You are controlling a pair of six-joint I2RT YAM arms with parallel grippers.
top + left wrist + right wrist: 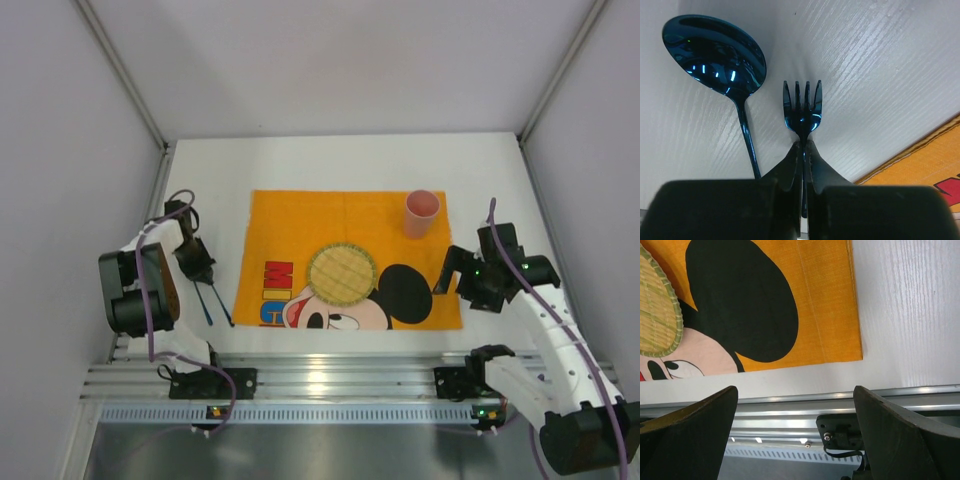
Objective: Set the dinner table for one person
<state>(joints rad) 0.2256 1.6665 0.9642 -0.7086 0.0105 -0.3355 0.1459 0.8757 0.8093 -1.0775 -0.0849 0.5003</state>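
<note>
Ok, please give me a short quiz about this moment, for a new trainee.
1. Fill in: the blue spoon lies on the white ___, not on the orange mat.
2. What does the left gripper grip? A) the spoon B) the fork C) the woven plate
3. True or false: the right gripper holds the pink cup.
Key: 1 table; 2 B; 3 false, it is open and empty.
</note>
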